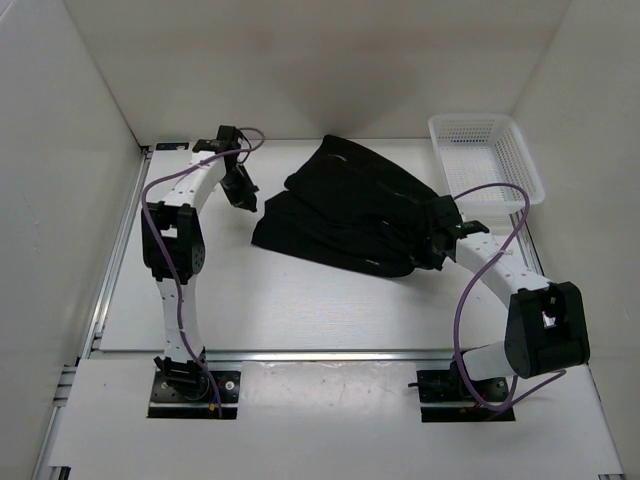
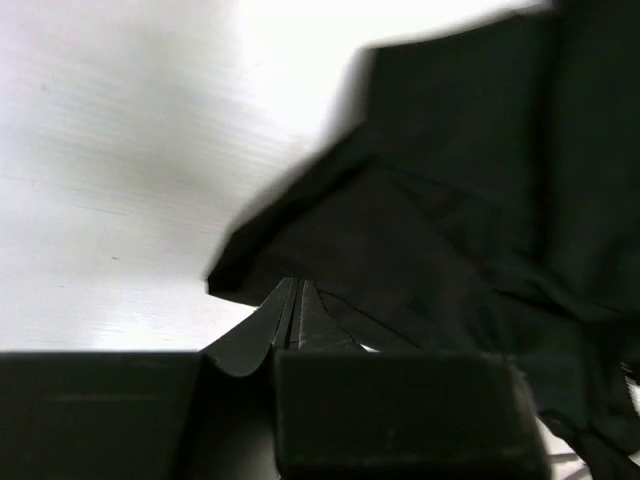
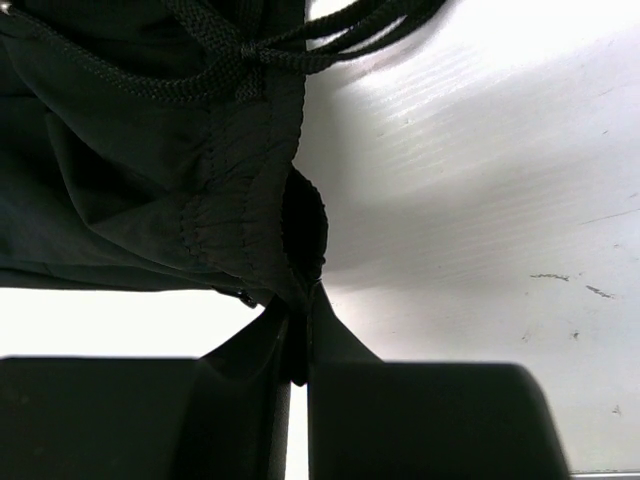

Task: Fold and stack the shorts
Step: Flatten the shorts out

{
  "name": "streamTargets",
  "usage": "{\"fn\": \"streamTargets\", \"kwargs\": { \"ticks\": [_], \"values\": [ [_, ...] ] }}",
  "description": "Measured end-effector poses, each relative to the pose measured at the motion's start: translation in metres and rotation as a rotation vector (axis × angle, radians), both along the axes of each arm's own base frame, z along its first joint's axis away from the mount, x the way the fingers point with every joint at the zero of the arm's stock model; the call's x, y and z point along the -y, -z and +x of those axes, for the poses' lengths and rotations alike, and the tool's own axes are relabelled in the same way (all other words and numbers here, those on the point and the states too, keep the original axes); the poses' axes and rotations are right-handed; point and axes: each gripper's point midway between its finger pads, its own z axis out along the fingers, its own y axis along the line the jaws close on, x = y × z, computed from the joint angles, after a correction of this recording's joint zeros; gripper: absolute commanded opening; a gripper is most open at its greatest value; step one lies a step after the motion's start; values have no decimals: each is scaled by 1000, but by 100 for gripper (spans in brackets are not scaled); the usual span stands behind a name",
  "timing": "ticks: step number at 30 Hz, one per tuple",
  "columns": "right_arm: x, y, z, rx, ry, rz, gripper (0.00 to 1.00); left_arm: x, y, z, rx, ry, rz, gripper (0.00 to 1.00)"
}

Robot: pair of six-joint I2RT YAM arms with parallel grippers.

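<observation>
Only my right pair of jaws pinches the shorts (image 1: pixel 350 215): left gripper (image 1: pixel 243 196) closed and empty near the edge farthest from the basket (image 1: pixel 485 155), right gripper (image 1: pixel 440 245) at the waistband (image 3: pixel 240 200) nearest it.

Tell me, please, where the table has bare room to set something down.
Widest free patch: near table strip, between the shorts and the arm bases. Smaller: left of the left arm. Crowded: far right, where basket, right pincer and shorts sit close.
</observation>
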Motion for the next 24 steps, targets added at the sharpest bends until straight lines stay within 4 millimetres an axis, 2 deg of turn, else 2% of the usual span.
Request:
{"fn": "streamTargets", "kwargs": {
  "ticks": [3,6,7,9,12,14,15,17,18,20,24],
  "values": [
    [-1,-12,10,23,-10,-3,0,5,-32,13,83,8,-25,11],
    [-5,-25,24,62,-16,4,0,6,-53,18,141,30,-32,36],
    [-5,-27,25,68,-17,6,0,5,-55,17,146,35,-32,48],
    [-5,-28,26,70,-19,4,0,5,-49,10,125,48,-30,58],
    [-5,-25,24,61,-22,2,0,4,-14,-14,30,59,-17,59],
    [-5,-23,23,56,-24,0,0,4,13,-36,-56,70,-5,55],
    [-4,-21,21,51,-24,-1,0,5,24,-46,-93,74,1,48],
    [-3,-16,17,34,-26,-4,0,8,36,-59,-140,86,9,39],
    [-3,-14,15,28,-26,-6,0,10,39,-62,-148,93,11,23],
    [-2,-11,13,20,-27,-9,0,15,39,-61,-140,103,11,13],
    [-2,-9,11,12,-30,-8,0,21,39,-59,-126,118,9,10]
  ]
}}
